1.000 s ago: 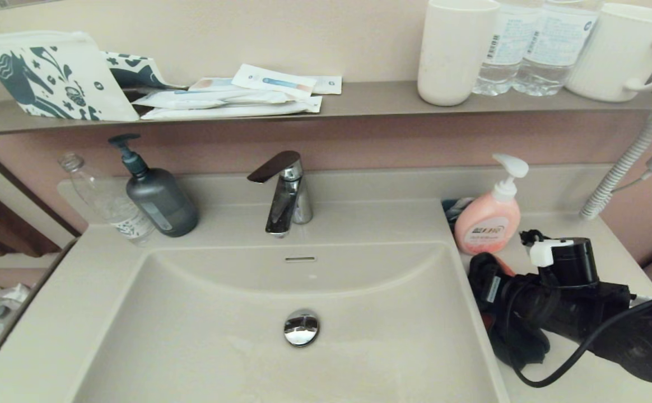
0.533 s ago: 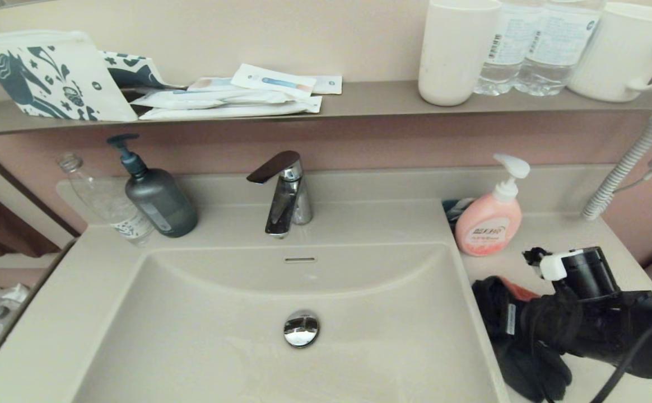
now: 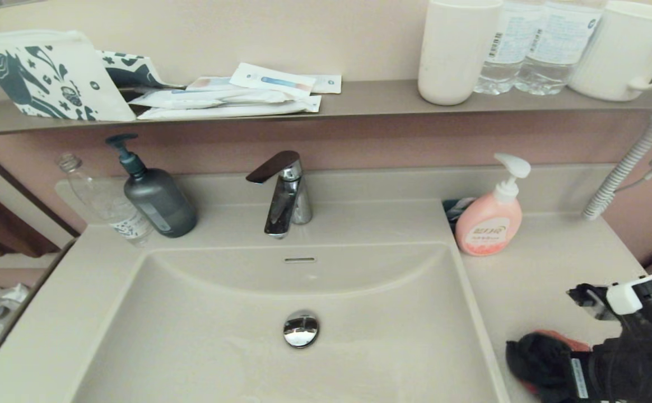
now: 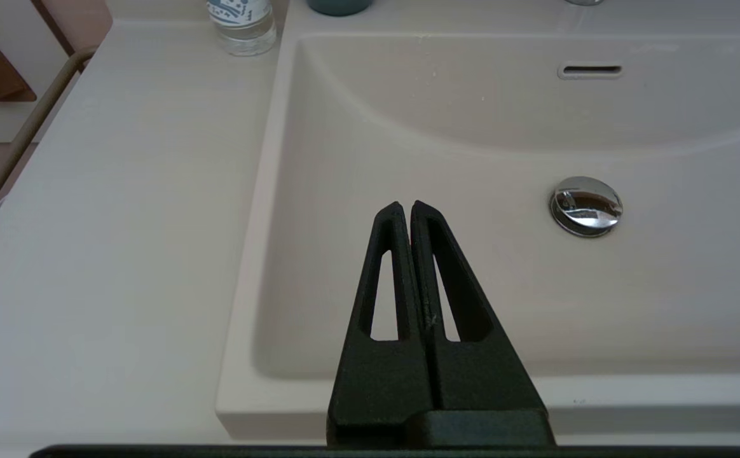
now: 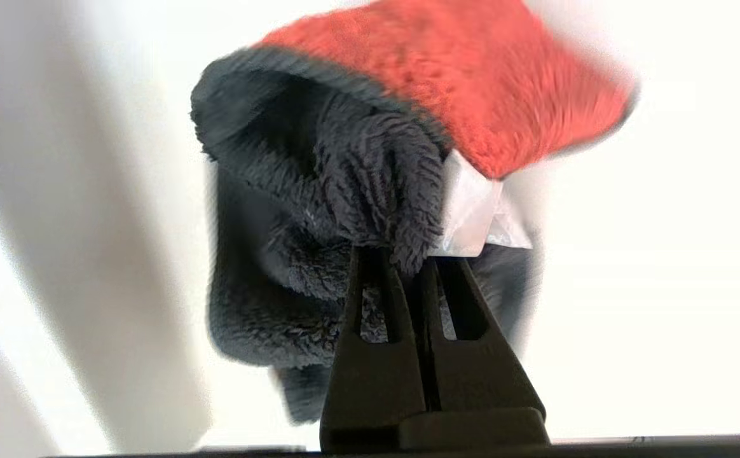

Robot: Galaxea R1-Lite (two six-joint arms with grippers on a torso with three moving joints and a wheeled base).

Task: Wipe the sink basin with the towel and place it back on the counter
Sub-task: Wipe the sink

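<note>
The towel (image 3: pixel 539 358) is a bunched charcoal cloth with an orange-red side (image 5: pixel 472 89), over the counter (image 3: pixel 544 280) at the near right, beside the sink basin (image 3: pixel 219 336). My right gripper (image 5: pixel 408 257) is shut on its grey folds next to a white label (image 5: pixel 478 216). The right arm (image 3: pixel 634 347) enters from the lower right corner. I cannot tell whether the towel touches the counter. The basin holds a chrome drain plug (image 3: pixel 301 328) and an overflow slot (image 3: pixel 300 259). My left gripper (image 4: pixel 406 207) is shut and empty above the basin's near left part, out of the head view.
A pink soap bottle (image 3: pixel 489 221) stands on the counter behind the towel. The chrome tap (image 3: pixel 284 193), a dark pump bottle (image 3: pixel 158 198) and a clear bottle (image 3: pixel 107 201) line the back. The wall shelf (image 3: pixel 359 98) carries cups, bottles and packets. A coiled cord (image 3: pixel 620 170) hangs at right.
My right arm has drawn back toward the near right corner of the counter, carrying the towel away from the soap bottle. The left gripper's earlier position is not shown.
</note>
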